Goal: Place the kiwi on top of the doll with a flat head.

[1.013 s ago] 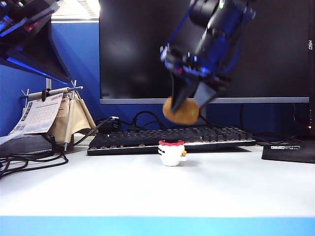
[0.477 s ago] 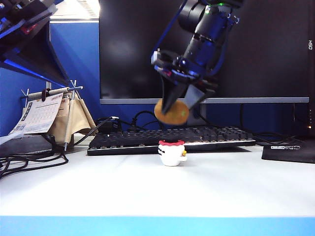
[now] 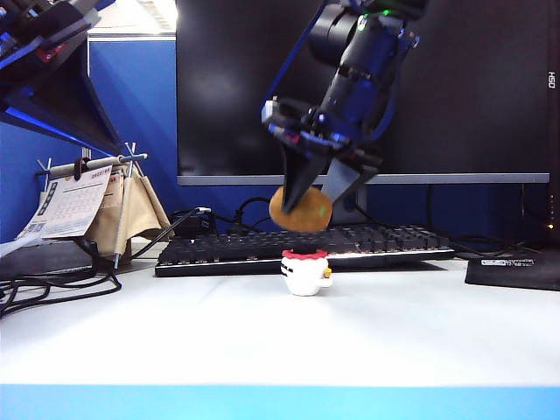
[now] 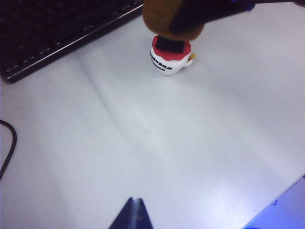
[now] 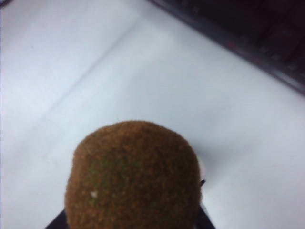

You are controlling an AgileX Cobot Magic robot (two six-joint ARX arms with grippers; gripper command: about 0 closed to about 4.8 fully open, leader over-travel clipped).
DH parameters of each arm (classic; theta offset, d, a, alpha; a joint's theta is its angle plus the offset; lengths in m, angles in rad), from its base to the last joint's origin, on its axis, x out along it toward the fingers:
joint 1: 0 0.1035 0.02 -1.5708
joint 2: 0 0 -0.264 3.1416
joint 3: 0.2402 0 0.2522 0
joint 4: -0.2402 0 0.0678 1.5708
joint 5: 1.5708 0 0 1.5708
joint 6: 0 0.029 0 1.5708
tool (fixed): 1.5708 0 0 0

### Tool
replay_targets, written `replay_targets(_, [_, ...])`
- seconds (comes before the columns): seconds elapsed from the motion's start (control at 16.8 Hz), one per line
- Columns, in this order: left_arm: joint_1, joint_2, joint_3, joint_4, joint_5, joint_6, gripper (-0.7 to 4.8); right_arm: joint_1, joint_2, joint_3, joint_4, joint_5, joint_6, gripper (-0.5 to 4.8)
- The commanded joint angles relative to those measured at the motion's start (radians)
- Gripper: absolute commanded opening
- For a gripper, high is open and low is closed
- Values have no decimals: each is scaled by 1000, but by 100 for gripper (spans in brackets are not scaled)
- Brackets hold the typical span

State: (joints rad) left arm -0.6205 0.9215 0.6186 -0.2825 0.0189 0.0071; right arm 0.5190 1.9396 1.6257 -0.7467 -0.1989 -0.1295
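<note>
The right gripper (image 3: 313, 194) hangs above the white table (image 3: 262, 341), near the middle, its 2 dark fingers (image 3: 298, 179) pinching the kiwi (image 3: 300, 209) from either side. The jaws stand partly apart, only as wide as the fruit between them. The kiwi is clear of the doll with a flat head (image 3: 306, 272), which stands on the table just in front of the black keyboard (image 3: 262, 245); the fruit sits directly above the doll's red top with a small gap between them.

The left gripper (image 4: 133, 215) is held back over the near left part of the table, far from both things, its fingertips pressed together on nothing.

The right wrist view shows, in its lower middle, the fuzzy brown kiwi (image 5: 132, 176), which hides the doll. The left wrist view shows the doll (image 4: 169, 56) plainly, with the kiwi (image 4: 167, 19) just over it.
</note>
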Motion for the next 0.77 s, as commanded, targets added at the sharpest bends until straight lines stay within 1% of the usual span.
replay_targets(0.06, [-1,-2,4,-3,6,-7,-4,2,27,3,-21,5,-5,201])
replay_targets(0.18, [-1,-2,4,-24,4,-7,-4,2,34,3,-19,43,-14,202])
replay_targets(0.42, [-1,-2,4,-31,4,-7,-3,2,34,6,0,69,-26,202])
replay_targets(0.77, [-1,-2,4,-30,4,-6,-4,2,34,37,19,68,-25,202])
